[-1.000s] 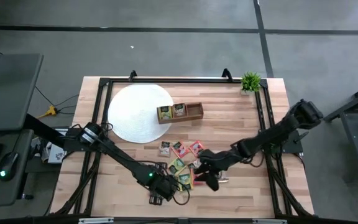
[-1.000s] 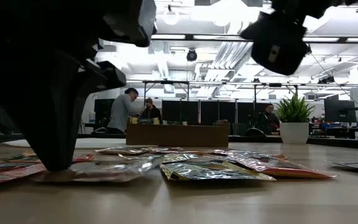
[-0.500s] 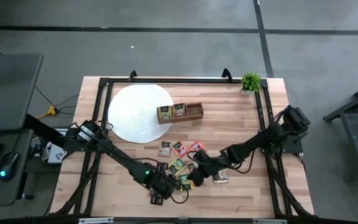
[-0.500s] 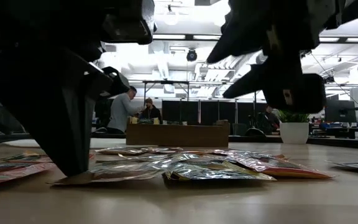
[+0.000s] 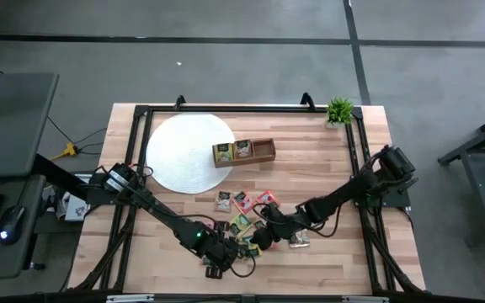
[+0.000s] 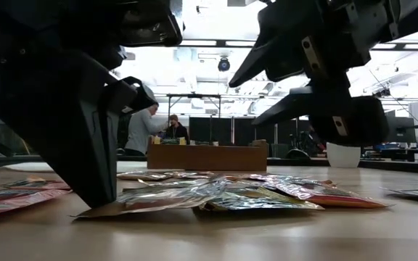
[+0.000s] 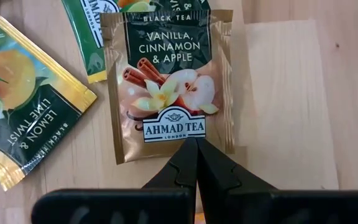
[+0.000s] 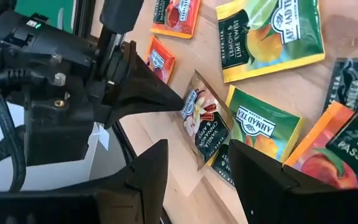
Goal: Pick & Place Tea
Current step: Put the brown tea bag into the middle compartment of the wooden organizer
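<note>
Comparing this moment with a second before, you had swung the right hand (image 5: 262,238) in from the table's right side and down over the scattered tea packets (image 5: 244,212), its fingers (image 8: 148,171) partly open and holding nothing, where earlier it hung higher and farther right. The left hand (image 5: 226,250) had edged slightly toward the pile and stood with its fingers (image 7: 194,163) pinched together on the lower edge of the vanilla, cinnamon and apple packet (image 7: 168,84), whose near corner lay raised off the table (image 5: 327,168) in the low view; a second earlier that packet lay flatter. The packet sat at the near edge of the pile, just beside a green lemon and lime packet (image 7: 27,118) and touching another green one in the right wrist view. The two hands were close together, the right one just above the packet the left one gripped. The wooden tray (image 5: 244,151) stayed by the white round mat (image 5: 188,151), well apart from the pile, with a few packets in it.
</note>
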`<state>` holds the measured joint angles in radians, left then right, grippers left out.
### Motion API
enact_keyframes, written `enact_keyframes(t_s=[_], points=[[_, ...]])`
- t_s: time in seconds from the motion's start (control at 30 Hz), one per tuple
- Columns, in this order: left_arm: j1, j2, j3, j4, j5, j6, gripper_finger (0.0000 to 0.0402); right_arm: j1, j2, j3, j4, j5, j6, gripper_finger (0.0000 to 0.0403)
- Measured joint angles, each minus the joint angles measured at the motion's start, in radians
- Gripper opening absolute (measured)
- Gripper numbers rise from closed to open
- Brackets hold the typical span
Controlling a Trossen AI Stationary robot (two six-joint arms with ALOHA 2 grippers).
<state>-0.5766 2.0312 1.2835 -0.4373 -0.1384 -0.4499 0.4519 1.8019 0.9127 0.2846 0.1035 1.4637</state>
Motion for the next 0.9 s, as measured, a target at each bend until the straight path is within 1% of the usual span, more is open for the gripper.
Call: enact_keyframes(t_s=[0.13,0.33,0.6,0.9], points=[[0.0,0.001,-0.001,0.017,-0.009,0.0,0.0,0.008,0.013,0.0,0.008,0.01,0.008,0.0165],[0.01,0.002,-0.002,0.037,-0.027,-0.001,0.0,0.03,0.071,0.0,0.033,0.007,0.055,0.0165],[0.021,0.003,-0.003,0.076,-0.037,0.0,0.0,0.027,0.127,0.002,0.087,-0.003,0.065,0.0165],[0.028,0.003,-0.003,0.102,-0.055,0.0,0.0,0.019,0.143,0.003,0.088,0.014,0.059,0.0165]])
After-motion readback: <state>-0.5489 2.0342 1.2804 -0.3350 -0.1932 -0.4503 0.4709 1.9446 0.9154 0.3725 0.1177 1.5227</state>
